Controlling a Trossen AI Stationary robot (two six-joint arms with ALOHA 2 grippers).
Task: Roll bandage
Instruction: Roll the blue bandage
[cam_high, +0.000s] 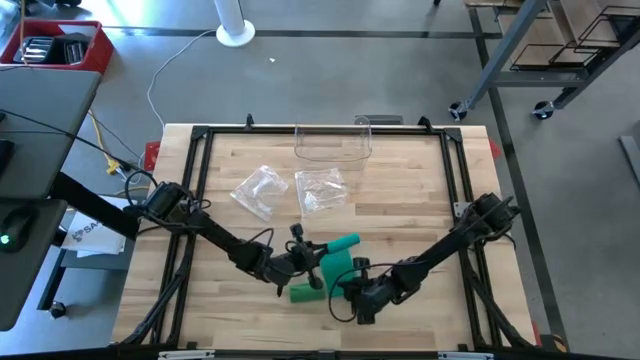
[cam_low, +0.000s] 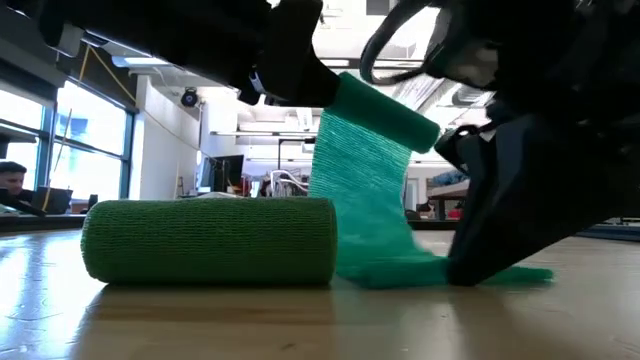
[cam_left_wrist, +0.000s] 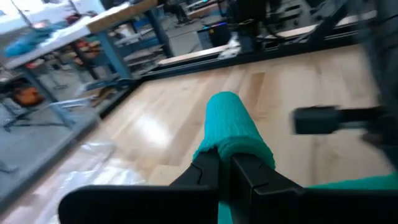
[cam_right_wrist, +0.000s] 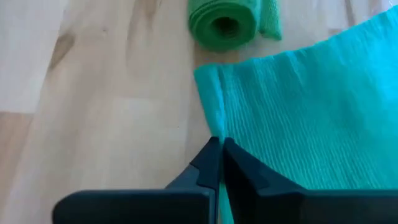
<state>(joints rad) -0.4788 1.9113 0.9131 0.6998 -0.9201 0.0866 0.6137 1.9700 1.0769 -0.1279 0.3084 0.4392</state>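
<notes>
Seen from above, the left arm reaches in from nine o'clock toward the table's (cam_high: 400, 215) near middle. Its left claw (cam_high: 307, 258) is clamped shut on the rolled end of a teal bandage (cam_high: 343, 245), and the wrist view shows both dark fingers (cam_left_wrist: 245, 168) pinching the roll so that it points away over the wood. The level view shows that roll lifted off the surface, with its loose strip (cam_low: 365, 190) hanging down to the wood.

Just beside the left claw, toward six o'clock, a darker green bandage roll (cam_high: 303, 293) lies on its side on the table, touching neither claw. In the level view it rests flat in front of the teal strip.

Toward twelve o'clock from the claws lie two crumpled clear plastic wrappers (cam_high: 258, 189), side by side, and beyond them a clear plastic container (cam_high: 332, 143) stands at the far edge.

The right arm comes in from three o'clock. Its right claw (cam_high: 350, 291) is closed on the edge of the teal strip where it lies spread on the wood, and its wrist view shows the fingertips (cam_right_wrist: 211, 163) together over the fabric's border, with the green roll (cam_right_wrist: 224, 23) ahead of them.
</notes>
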